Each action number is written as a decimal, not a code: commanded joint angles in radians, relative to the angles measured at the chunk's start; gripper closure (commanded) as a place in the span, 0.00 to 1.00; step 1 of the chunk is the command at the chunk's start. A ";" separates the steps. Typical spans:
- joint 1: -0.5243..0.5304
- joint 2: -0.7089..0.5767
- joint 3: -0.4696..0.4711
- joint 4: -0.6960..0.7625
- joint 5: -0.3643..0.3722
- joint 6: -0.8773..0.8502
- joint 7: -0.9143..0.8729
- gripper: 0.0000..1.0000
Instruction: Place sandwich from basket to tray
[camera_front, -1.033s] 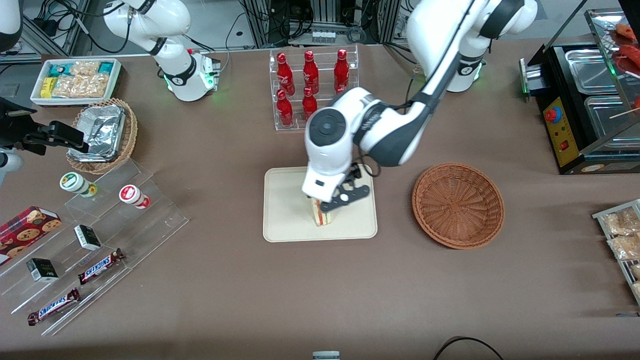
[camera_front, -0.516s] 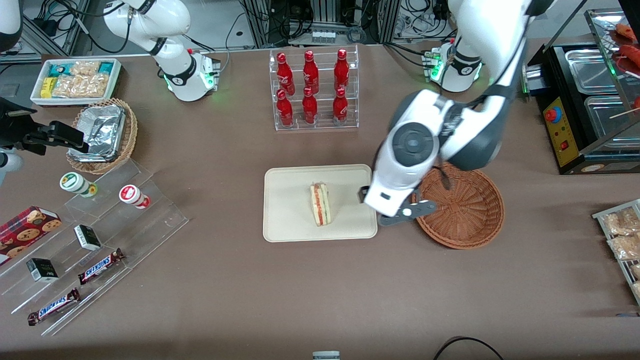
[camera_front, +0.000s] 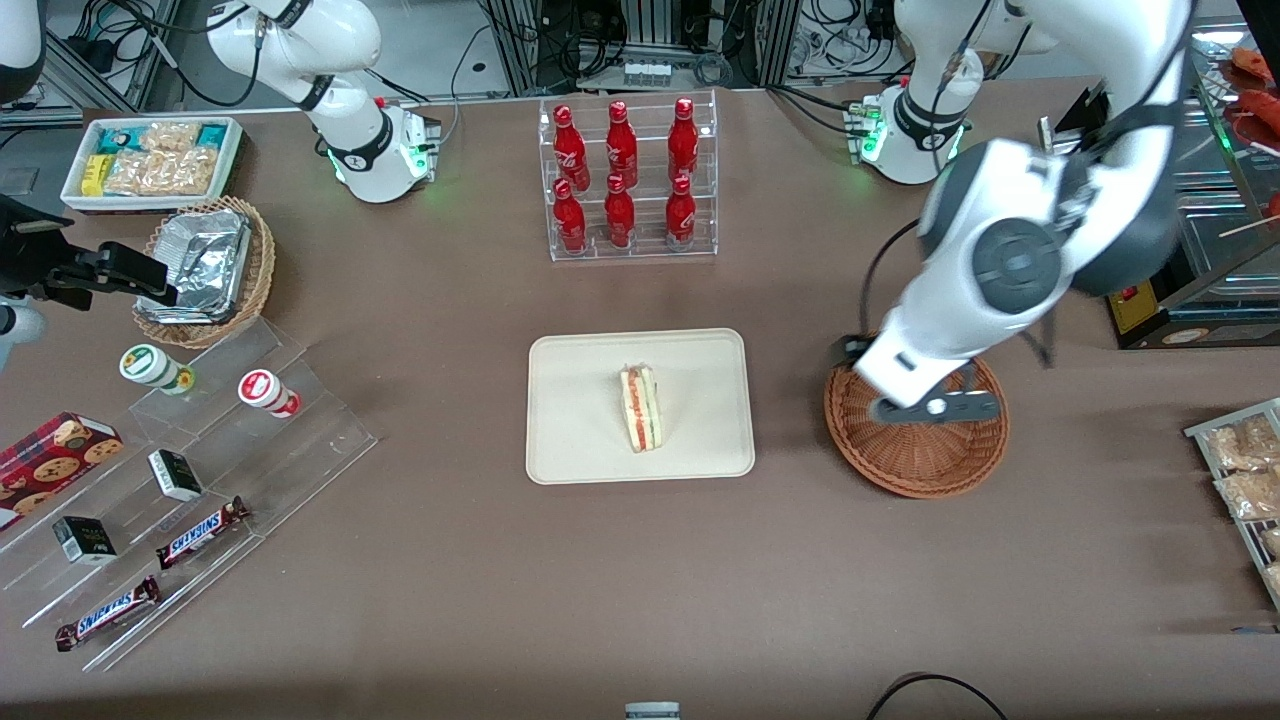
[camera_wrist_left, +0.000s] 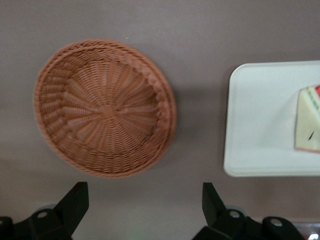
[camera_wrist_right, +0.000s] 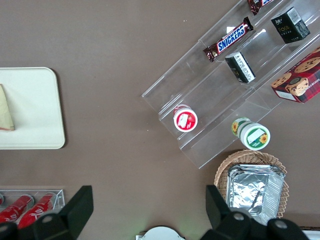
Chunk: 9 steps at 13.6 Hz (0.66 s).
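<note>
The sandwich (camera_front: 640, 407) stands on its edge near the middle of the cream tray (camera_front: 580, 450), its red and green filling facing up; nothing touches it. It also shows as a pale wedge (camera_wrist_left: 307, 120) on the tray (camera_wrist_left: 260, 125). The empty reddish-brown wicker basket (camera_front: 925, 465) sits beside the tray toward the working arm's end. My left gripper (camera_wrist_left: 144, 191) hangs high over the basket (camera_wrist_left: 105, 107), open, with nothing between its black fingertips (camera_wrist_left: 79, 192).
A clear rack of red bottles (camera_front: 625, 180) stands farther from the front camera than the tray. A black food warmer (camera_front: 1150, 250) and snack packets (camera_front: 1240, 470) are toward the working arm's end. Acrylic snack steps (camera_front: 200, 450) and a foil-filled basket (camera_front: 205, 270) lie toward the parked arm's end.
The gripper let go of the sandwich, which stays on the tray. The arm rose and swung away from the tray to above the basket.
</note>
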 joint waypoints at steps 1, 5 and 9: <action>0.089 -0.077 -0.023 -0.039 -0.016 -0.064 0.154 0.00; 0.254 -0.158 -0.083 -0.013 -0.013 -0.169 0.330 0.00; 0.343 -0.186 -0.100 0.047 0.001 -0.247 0.470 0.00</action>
